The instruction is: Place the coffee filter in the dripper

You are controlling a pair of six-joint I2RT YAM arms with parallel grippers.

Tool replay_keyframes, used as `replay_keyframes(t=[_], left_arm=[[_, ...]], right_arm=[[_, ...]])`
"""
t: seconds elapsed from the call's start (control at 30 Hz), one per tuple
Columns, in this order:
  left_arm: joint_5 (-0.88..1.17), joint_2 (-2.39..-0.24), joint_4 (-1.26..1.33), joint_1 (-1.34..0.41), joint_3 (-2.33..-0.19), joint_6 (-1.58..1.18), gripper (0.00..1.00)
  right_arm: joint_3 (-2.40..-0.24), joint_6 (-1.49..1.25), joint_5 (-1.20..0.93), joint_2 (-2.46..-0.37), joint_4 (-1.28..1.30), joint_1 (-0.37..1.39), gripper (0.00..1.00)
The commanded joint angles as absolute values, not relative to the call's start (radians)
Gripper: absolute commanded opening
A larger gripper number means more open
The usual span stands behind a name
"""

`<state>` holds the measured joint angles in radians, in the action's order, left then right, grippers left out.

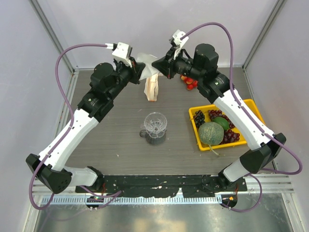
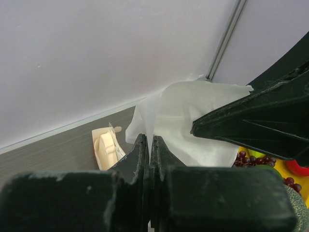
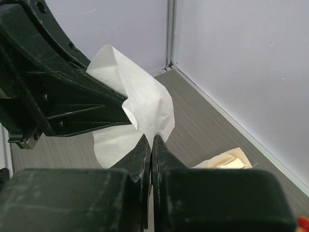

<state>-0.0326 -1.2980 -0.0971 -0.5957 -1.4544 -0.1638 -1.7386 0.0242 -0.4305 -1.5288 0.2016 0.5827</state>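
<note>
arms stretched inward, raised; left tool [image 1: 143, 69] and right tool [image 1: 155, 63] both pinch the coffee filter [image 1: 144, 57].

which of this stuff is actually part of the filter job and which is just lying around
Part of the job:
- coffee filter, pinched by the left gripper and the right gripper
- dripper, mid-table

Just lying about:
- pack of filters
- yellow tray holding a melon and grapes
- small red fruits beyond the tray
</note>
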Motion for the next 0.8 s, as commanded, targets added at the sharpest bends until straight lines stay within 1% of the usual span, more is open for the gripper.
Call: replay_keyframes(t=[0.0,0.13,0.17,0.2,0.23,0.27,0.33,0.4,0.57,0.67,0.77], left_arm=[[-0.005,-1.298,-0.043,-0.601,-1.483,-0.176,0.0],[-0.012,-1.282,-0.041,-0.6,-1.471,-0.17,0.0],[-0.021,-1.281,-0.037,-0.601,-1.465,-0.169,0.0],[-0.023,-1.275,-0.032,-0.601,-1.459,-0.164,0.0],[-0.028,-1.273,-0.029,-0.601,-1.456,-0.161,0.0],[-0.032,-1.273,-0.026,-0.6,-1.456,-0.16,0.0],[-0.031,-1.276,-0.025,-0.601,-1.454,-0.152,0.0],[-0.025,-1.278,-0.02,-0.6,-1.454,-0.15,0.0],[-0.005,-1.285,-0.006,-0.601,-1.459,-0.158,0.0],[-0.003,-1.29,-0.006,-0.601,-1.457,-0.163,0.0],[-0.008,-1.292,-0.006,-0.601,-1.459,-0.172,0.0]], right_arm=[[-1.743,0.003,-0.502,-1.493,0.121,0.588,0.05],[-1.75,0.006,-0.425,-1.494,0.141,0.581,0.05],[-1.761,0.008,-0.378,-1.496,0.155,0.58,0.09],[-1.766,0.003,-0.352,-1.496,0.178,0.58,0.19],[-1.773,0.002,-0.319,-1.497,0.189,0.58,0.38],[-1.775,0.003,-0.307,-1.497,0.204,0.58,0.43],[-1.776,-0.029,-0.285,-1.496,0.216,0.58,0.62],[-1.779,-0.05,-0.264,-1.496,0.225,0.58,0.68],[-1.776,-0.075,-0.264,-1.503,0.209,0.58,0.68],[-1.772,-0.095,-0.275,-1.508,0.189,0.58,0.65],[-1.726,-0.147,-0.294,-1.49,0.114,0.578,0.64]])
